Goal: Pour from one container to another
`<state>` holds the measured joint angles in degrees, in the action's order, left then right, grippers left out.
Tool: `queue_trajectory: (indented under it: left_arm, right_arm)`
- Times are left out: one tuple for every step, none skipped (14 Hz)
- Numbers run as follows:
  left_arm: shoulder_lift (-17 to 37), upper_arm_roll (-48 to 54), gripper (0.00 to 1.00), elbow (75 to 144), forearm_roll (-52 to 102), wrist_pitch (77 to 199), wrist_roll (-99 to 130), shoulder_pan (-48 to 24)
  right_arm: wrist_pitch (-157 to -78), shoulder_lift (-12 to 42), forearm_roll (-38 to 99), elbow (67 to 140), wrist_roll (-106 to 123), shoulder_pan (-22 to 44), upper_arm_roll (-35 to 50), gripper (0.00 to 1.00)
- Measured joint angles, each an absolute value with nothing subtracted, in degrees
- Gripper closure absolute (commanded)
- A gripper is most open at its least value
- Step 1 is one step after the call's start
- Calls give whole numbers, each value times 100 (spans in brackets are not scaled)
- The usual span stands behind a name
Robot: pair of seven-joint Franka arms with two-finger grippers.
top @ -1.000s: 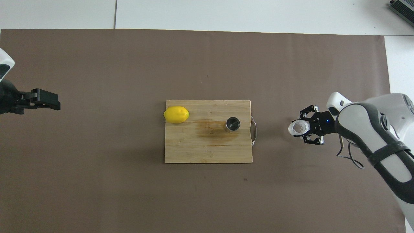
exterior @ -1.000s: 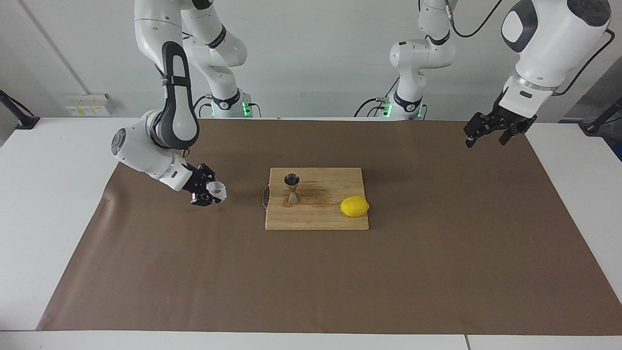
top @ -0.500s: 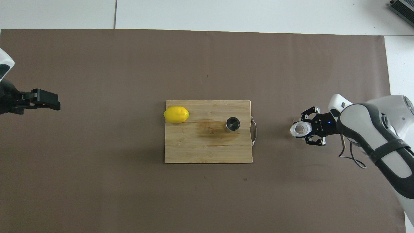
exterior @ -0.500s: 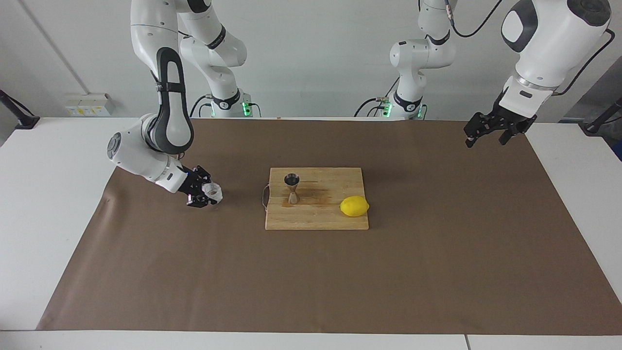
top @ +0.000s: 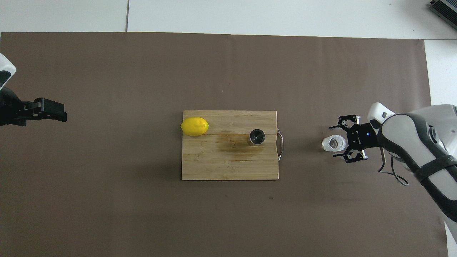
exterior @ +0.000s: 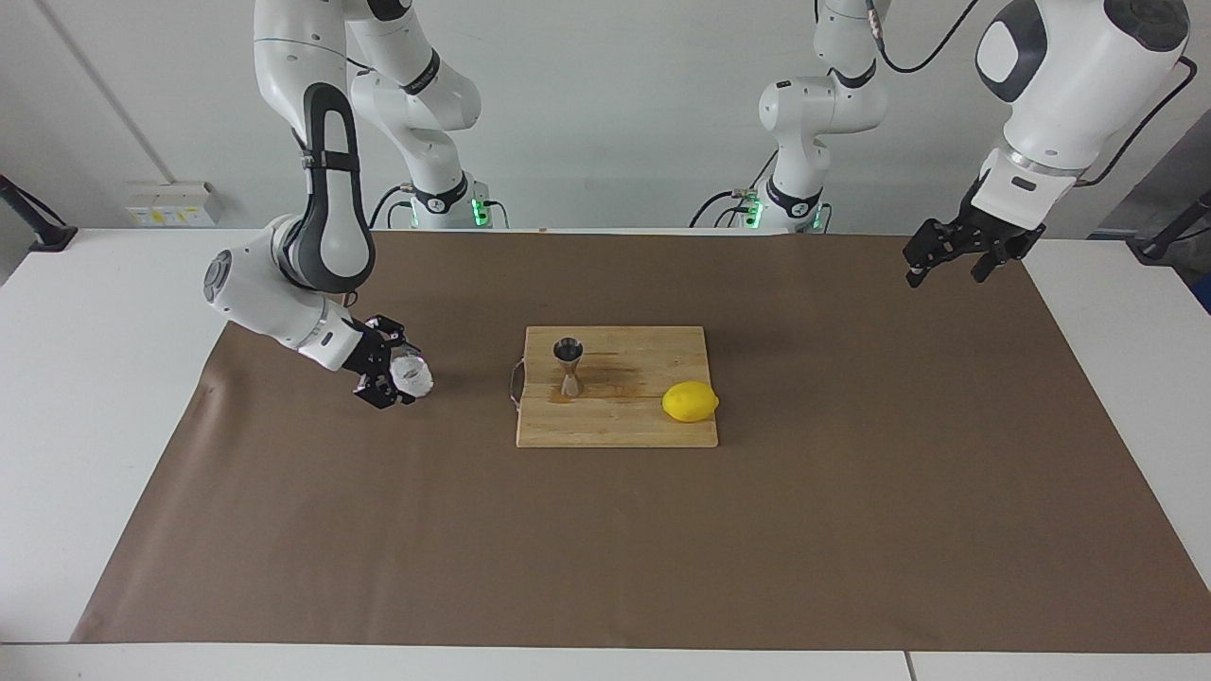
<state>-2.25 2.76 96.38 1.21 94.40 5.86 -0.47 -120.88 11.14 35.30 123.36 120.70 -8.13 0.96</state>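
While right end effector [top: 340, 143] sits spread w/ fingers flanking it, knobbly glass cup [top: 333, 144] stands upright on desk; no legible writing.

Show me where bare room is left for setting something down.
Free: the brown mat all around the cutting board, and the board's edge nearest the robots. Crowded: its farther half with lemon and jigger; glass cup at the right pincer.

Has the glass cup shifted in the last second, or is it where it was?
Barely. The glass cup stands on the mat about as far from the cutting board as before; the right gripper has opened but still flanks it.
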Motion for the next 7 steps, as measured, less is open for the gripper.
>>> queue_trajectory:
  left_arm:
    - [-225,276,0,9638,121,9440,586,-47]
    - [-225,276,0,9638,121,9440,586,-47]
    - [-225,276,0,9638,121,9440,586,-47]
    - [-225,276,0,9638,121,9440,586,-47]
    - [-225,276,0,9638,121,9440,586,-47]
    - [-225,276,0,9638,121,9440,586,-47]
    - [-225,276,0,9638,121,9440,586,-47]
  right_arm:
    - [-12033,1007,3530,12333,11894,-812,96,0]
    - [-11991,876,3530,12332,11679,-812,96,0]
    - [-11947,745,3529,12331,11432,-812,96,0]
    - [-11934,627,3507,12329,11153,-810,98,0]
    - [-11929,516,3439,12322,10808,-806,99,0]
    - [-11924,409,3348,12300,10412,-792,100,0]
    - [-11918,301,3188,12253,9926,-762,109,0]
